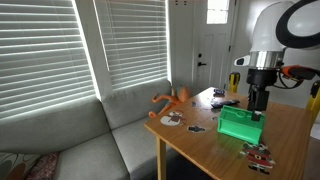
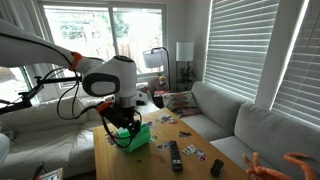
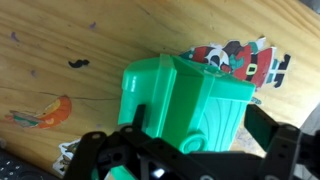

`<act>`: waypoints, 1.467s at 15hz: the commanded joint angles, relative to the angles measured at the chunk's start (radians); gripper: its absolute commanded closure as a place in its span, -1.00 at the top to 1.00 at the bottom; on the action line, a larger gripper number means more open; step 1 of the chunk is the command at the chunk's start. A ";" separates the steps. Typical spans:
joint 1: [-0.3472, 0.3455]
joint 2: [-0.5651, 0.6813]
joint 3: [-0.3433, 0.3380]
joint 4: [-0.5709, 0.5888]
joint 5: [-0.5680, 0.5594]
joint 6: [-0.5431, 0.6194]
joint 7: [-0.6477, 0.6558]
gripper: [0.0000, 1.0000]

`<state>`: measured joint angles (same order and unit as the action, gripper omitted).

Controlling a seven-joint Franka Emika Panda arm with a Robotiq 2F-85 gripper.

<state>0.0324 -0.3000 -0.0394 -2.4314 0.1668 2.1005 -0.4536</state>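
Wrist view, and the gripper (image 3: 192, 128) is right over the green plastic box (image 3: 185, 95), its dark fingers (image 3: 278, 140) spread wide to either side of it. The jaws stand apart, nothing clamped, and whether a pad already touches the wall I cannot tell. The box sits on the wooden table (image 3: 60, 30) with a Santa cut-out (image 3: 250, 60) at its 1 o'clock, just beside its corner, an orange sticker (image 3: 45, 112) out at 9 o'clock and a little moustache shape (image 3: 78, 63) at 10. In both exterior views the arm comes straight down on the box (image 1: 240, 124), wrist upright, fingertips level with the rim. From the box (image 2: 136, 139) a black remote control (image 2: 175, 155) lies at 11 o'clock, close by. The orange octopus-like toy (image 1: 172, 100) lies at the table's edge by the grey sofa (image 1: 90, 135), at the box's 10 o'clock, and flat picture cut-outs (image 1: 172, 118) are scattered between them. My read: this is the approach to a grasp, with the jaws lined up but not closed. The next move calls for a short, straight descent so the fingers bracket one wall or the body squarely, then a steady close. Thin, light plastic could tip or skid if one finger lands first.
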 commanded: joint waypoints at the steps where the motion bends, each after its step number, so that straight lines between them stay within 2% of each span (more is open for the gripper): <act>1: 0.014 -0.007 0.016 -0.012 -0.031 0.026 0.058 1.00; 22: 0.048 -0.003 0.072 -0.019 -0.087 0.066 0.135 1.00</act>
<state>0.0703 -0.3007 0.0205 -2.4323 0.1180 2.1374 -0.3633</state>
